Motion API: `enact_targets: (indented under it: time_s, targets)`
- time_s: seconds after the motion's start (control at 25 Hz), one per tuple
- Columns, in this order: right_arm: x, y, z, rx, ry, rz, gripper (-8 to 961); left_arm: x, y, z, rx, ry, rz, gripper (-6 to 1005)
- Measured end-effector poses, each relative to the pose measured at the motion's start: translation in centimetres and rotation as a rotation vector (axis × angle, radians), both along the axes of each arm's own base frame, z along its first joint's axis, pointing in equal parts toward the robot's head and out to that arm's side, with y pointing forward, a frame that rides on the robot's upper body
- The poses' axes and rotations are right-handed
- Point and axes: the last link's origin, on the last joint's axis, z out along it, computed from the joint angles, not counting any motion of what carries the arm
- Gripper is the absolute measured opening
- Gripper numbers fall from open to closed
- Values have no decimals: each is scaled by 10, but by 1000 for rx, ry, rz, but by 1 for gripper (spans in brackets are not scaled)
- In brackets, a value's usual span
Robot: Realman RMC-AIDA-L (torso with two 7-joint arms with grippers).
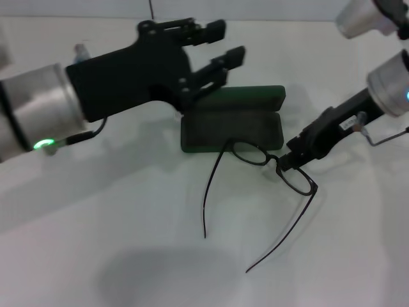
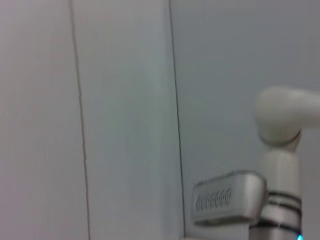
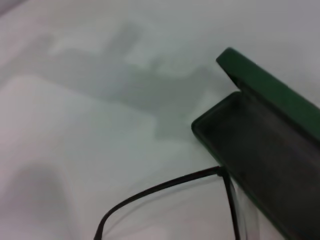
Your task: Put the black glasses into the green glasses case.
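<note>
The green glasses case [image 1: 233, 131] lies open in the middle of the white table, its lid [image 1: 252, 96] raised at the back and the dark inside empty. The black glasses [image 1: 250, 154] are just in front of the case with their temple arms unfolded and pointing toward me. One lens overlaps the case's front edge. My right gripper [image 1: 285, 161] is closing on the frame at the bridge. My left gripper [image 1: 225, 45] hangs open above the case's back left corner, holding nothing. In the right wrist view the case [image 3: 260, 150] and one temple arm of the glasses [image 3: 160, 187] show.
The white table [image 1: 128, 211] stretches wide to the left and in front of the case. The left wrist view shows a pale wall and part of the right arm [image 2: 277, 125].
</note>
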Motion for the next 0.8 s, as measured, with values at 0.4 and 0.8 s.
enact_targets:
  time_s: [0.4, 0.8]
  targets:
    - [-8, 8, -25, 4, -103, -3, 481, -71, -20, 35, -21, -396, 7, 377]
    - [-7, 9, -30, 34, -127, 63, 243, -94, -35, 39, 0, -504, -2, 353]
